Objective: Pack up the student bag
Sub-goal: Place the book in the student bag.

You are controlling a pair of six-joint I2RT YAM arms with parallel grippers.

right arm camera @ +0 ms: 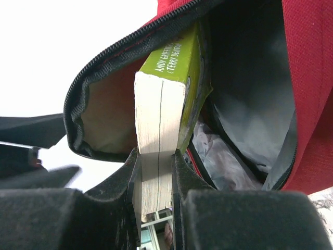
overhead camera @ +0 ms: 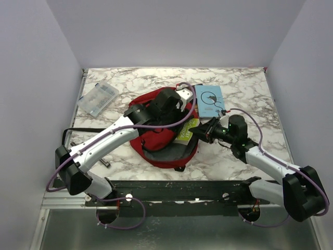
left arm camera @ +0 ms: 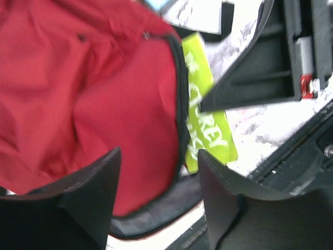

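Note:
The dark red student bag [overhead camera: 158, 138] lies in the middle of the table with its zipper mouth open toward the right. My right gripper [right arm camera: 156, 156] is shut on a thick green paperback book [right arm camera: 169, 88] and holds it with its far end inside the bag's mouth [right arm camera: 244, 78]; the book shows in the top view [overhead camera: 186, 132] too. My left gripper [left arm camera: 156, 172] is open and empty, just above the bag's red fabric [left arm camera: 78, 94], with the green book [left arm camera: 205, 114] beside it.
A light blue notebook [overhead camera: 209, 100] lies right of the bag at the back. A clear plastic case [overhead camera: 98, 98] sits at the back left. A black strap [overhead camera: 70, 136] trails left. The black base rail [overhead camera: 171, 191] runs along the near edge.

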